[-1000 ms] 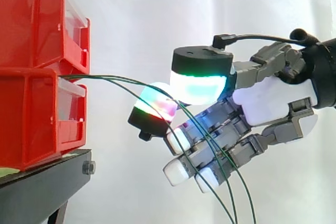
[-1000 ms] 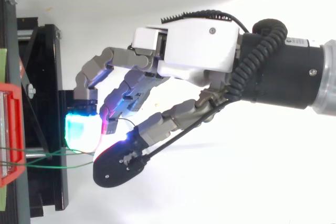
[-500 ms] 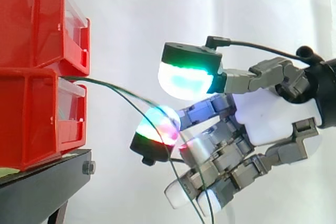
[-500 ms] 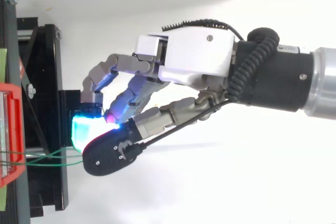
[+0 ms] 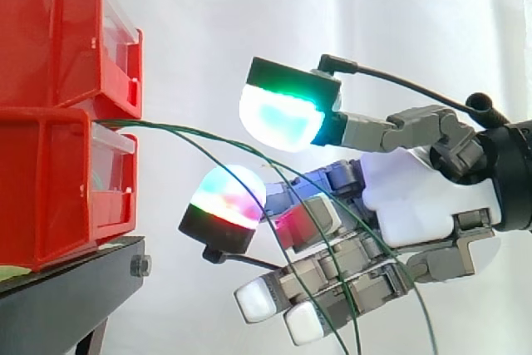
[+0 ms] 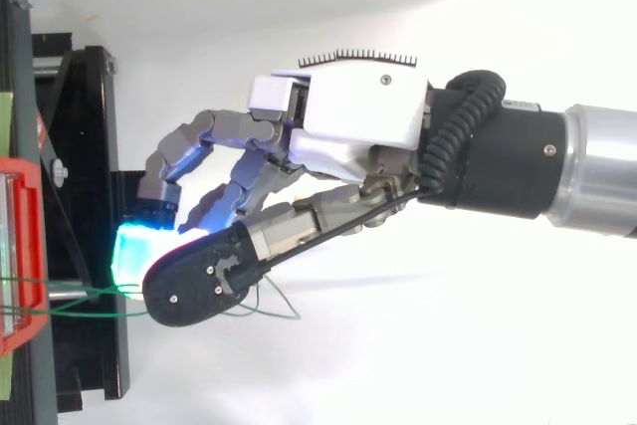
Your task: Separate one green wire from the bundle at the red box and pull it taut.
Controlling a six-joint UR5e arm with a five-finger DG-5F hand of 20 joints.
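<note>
From the stacked red plastic box (image 5: 50, 180), thin green wires (image 5: 150, 125) arc rightward between the robot hand's (image 5: 416, 197) parted pads (image 5: 278, 114), unpinched.

Lighting bright and diffuse throughout: white curtain (image 5: 208, 22) near glare in side view, white surface (image 6: 448, 345) burnt out at lower right in top view, hand (image 5: 416, 197) adding cyan-green glow.

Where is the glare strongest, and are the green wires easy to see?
Side view: the green wires stand out dark against the evenly lit white curtain. Top view: the white surface below the hand is washed out, and the wires look faint.
</note>
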